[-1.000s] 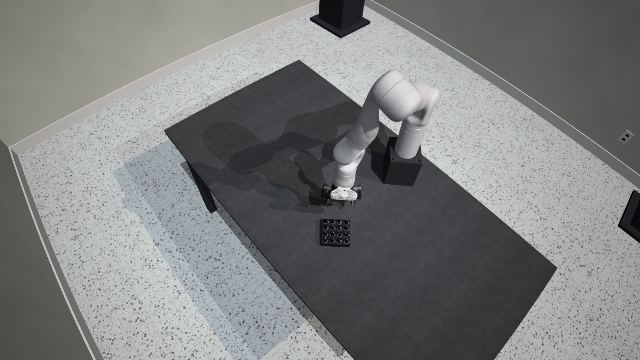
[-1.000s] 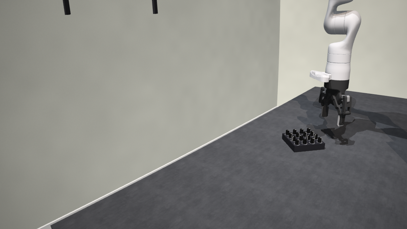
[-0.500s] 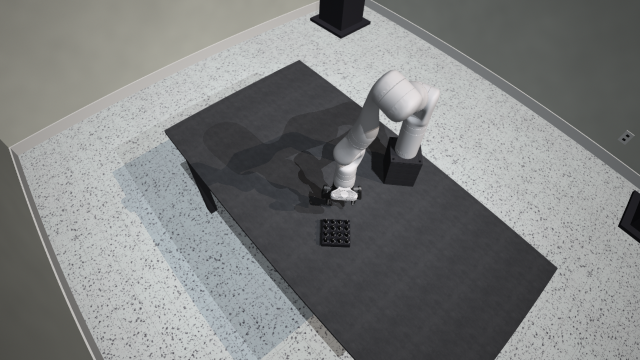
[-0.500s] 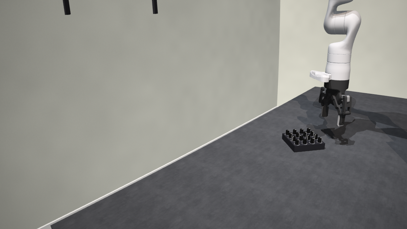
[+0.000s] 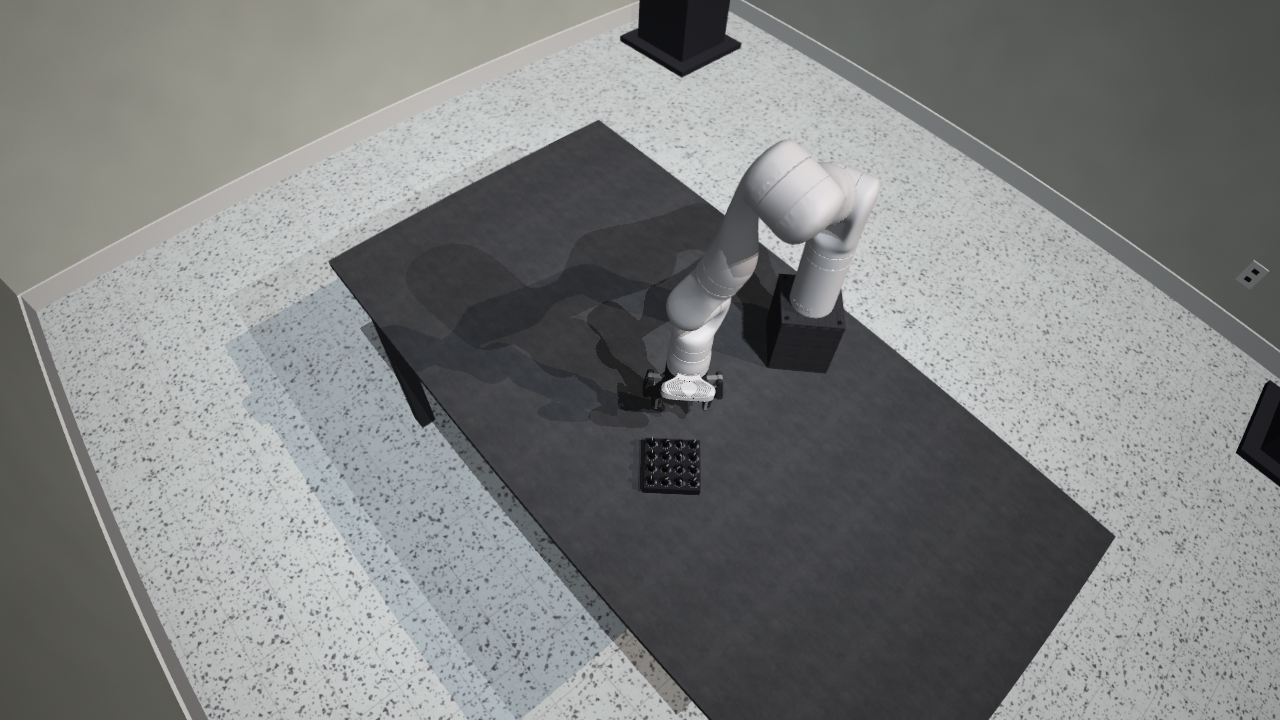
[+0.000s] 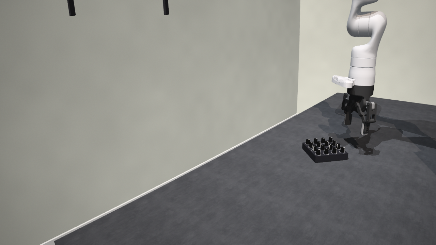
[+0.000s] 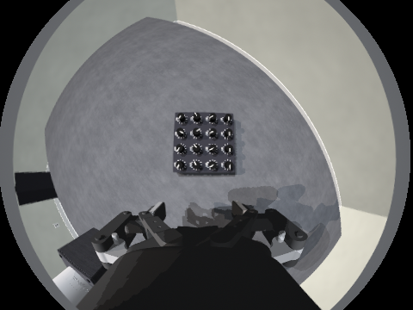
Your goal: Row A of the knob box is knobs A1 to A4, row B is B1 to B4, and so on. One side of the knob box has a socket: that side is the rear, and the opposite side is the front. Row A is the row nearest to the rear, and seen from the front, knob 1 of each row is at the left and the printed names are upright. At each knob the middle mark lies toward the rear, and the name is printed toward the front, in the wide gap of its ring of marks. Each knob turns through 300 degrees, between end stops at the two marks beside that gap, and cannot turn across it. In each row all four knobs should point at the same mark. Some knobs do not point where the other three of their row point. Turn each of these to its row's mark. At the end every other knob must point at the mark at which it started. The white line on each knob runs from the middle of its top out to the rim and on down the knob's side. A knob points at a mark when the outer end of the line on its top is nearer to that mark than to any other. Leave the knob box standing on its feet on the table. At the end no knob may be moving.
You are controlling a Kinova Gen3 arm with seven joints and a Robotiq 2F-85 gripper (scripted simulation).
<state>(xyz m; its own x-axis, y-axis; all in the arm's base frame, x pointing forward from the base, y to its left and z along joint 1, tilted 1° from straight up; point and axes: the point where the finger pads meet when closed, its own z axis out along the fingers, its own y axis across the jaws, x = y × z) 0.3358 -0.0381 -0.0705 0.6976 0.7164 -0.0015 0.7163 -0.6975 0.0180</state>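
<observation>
The knob box [image 5: 671, 465] is a flat black square with four rows of black knobs, standing on the dark table. It also shows in the exterior view [image 6: 325, 150] and in the middle of the wrist view [image 7: 205, 144]. The knob lines and printed names are too small to read. My gripper [image 6: 356, 125] hangs open and empty above the table, beside the box on the side toward the arm's base, with a clear gap between them. In the top view the gripper [image 5: 687, 401] is mostly hidden under the wrist. Its fingers show spread at the bottom of the wrist view.
The arm's black base block [image 5: 805, 326] stands on the table behind the gripper. The table's near long edge [image 5: 537, 537] runs a short way in front of the box. A black pedestal [image 5: 682, 31] stands on the floor far behind.
</observation>
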